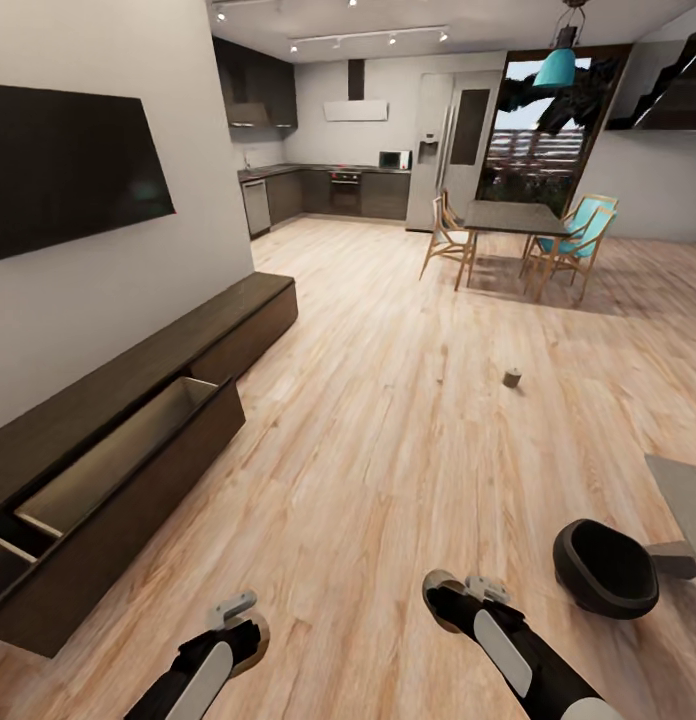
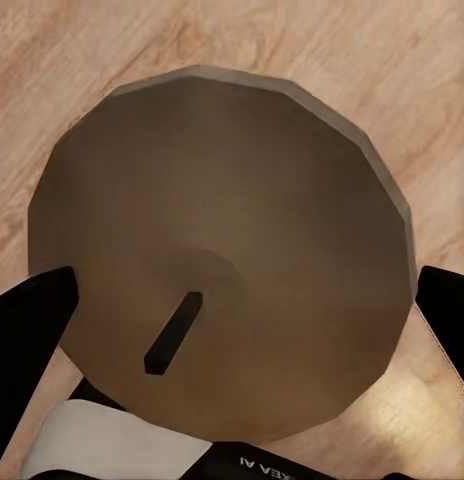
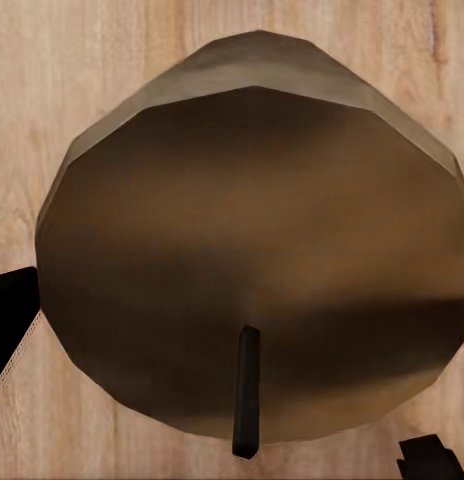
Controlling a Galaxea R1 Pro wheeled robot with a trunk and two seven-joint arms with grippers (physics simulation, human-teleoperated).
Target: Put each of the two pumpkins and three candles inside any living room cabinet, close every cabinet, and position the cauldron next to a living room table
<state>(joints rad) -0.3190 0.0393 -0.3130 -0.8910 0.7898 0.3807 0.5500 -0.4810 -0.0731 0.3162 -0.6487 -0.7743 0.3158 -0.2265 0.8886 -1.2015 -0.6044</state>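
Candles (image 2: 222,260) (image 3: 257,260) are gripped in left claw (image 1: 238,625) and right claw (image 1: 458,592); cabinet (image 1: 138,440) drawer is seen open at frame left.

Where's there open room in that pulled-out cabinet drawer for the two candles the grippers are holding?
The open drawer of the cabinet looks bare along its whole length. The floor is open between the cabinet and the loose candle; by the cauldron and grey table it is tighter.

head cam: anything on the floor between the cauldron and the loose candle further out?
No. In the head view, only bare wood floor lies between the cauldron and the candle on the floor.
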